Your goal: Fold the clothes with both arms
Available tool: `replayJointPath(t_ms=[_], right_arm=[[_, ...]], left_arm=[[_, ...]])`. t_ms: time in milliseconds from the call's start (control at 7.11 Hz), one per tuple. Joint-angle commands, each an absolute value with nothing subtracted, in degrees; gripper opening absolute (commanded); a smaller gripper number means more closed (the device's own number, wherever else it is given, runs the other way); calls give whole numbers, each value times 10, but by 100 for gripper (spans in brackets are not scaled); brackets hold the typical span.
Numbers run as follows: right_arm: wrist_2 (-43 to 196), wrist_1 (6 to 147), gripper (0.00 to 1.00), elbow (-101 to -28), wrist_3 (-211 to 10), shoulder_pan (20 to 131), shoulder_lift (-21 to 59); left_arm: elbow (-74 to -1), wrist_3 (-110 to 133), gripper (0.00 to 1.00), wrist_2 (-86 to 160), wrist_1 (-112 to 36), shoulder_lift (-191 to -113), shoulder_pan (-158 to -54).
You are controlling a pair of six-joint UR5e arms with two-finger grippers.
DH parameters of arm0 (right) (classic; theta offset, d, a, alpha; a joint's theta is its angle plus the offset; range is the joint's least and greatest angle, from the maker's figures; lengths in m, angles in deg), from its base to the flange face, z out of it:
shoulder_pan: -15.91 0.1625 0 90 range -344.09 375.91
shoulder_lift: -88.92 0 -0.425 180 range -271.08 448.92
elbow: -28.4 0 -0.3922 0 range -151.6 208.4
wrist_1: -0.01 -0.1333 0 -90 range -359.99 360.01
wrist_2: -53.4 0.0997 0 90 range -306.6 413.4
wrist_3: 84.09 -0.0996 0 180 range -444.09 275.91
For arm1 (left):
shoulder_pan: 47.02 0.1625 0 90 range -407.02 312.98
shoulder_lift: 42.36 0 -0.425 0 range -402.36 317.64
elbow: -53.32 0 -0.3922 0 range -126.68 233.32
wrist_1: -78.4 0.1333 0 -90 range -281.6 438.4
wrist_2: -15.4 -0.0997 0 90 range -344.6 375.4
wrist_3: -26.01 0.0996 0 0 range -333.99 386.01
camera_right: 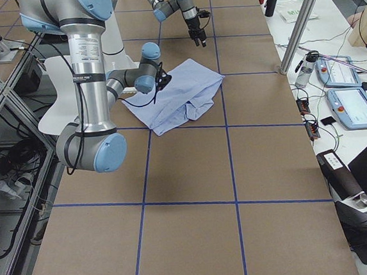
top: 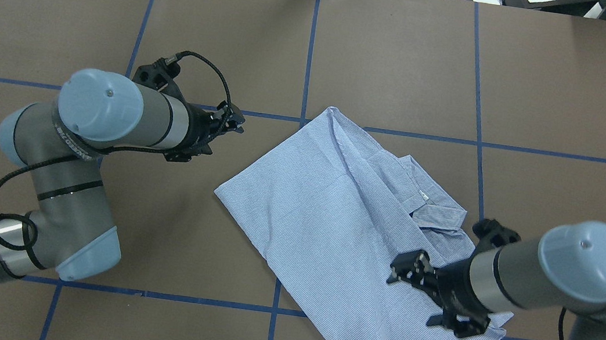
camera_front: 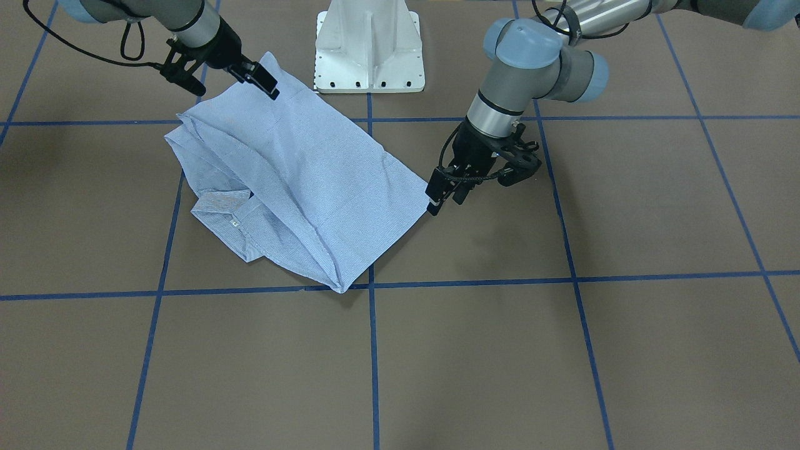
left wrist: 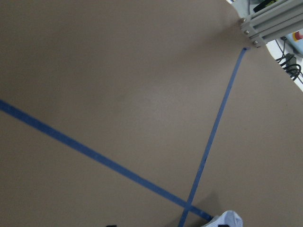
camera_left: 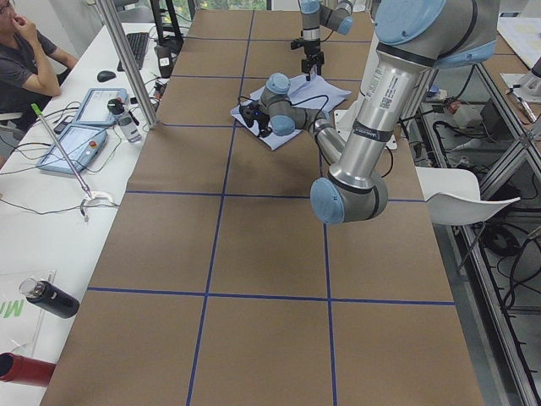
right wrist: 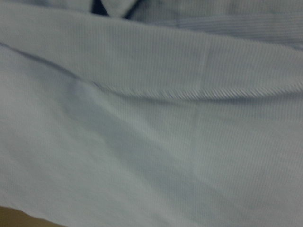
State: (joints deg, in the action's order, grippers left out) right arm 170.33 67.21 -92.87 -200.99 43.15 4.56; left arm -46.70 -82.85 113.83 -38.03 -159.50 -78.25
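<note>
The light blue pinstriped shirt (camera_front: 312,181) (top: 325,225) lies folded and flat on the brown table, its collar (camera_front: 222,206) (top: 427,207) with a white label showing at one edge. My left gripper (camera_front: 447,200) (top: 236,120) hovers just off the shirt's corner, open and empty; its wrist view shows bare table and a sliver of the shirt (left wrist: 227,220). My right gripper (camera_front: 265,81) (top: 398,267) is over the shirt near the opposite corner, close to the robot's base. Its jaws look open, with no cloth between them. Its wrist view is filled with shirt cloth (right wrist: 151,142).
The white pedestal base (camera_front: 369,50) stands just behind the shirt. Blue tape lines (camera_front: 372,350) grid the table. A desk with tablets (camera_left: 80,139), bottles and a seated person (camera_left: 25,59) runs along the far side, behind an aluminium post (camera_left: 127,59).
</note>
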Motion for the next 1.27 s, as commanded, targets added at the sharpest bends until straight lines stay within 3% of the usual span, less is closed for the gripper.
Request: replayJointPath(t_ms=[0, 562, 703, 844, 1125], right_arm=[[1706, 675, 100, -843, -1960, 545, 136], [1706, 671, 100, -787, -1931, 557, 155], [1706, 671, 100, -783, -1931, 557, 155], [1706, 671, 100, -781, -1932, 556, 157], [1706, 671, 100, -781, -1933, 556, 160]], left_arm=[[-453, -852, 79, 1118, -363, -1591, -741], [-428, -869, 78, 1097, -362, -1594, -707], [-427, -869, 76, 1096, -363, -1592, -707], [-427, -869, 66, 1096, -362, -1593, -707], [-427, -869, 0, 1094, -363, -1593, -707]])
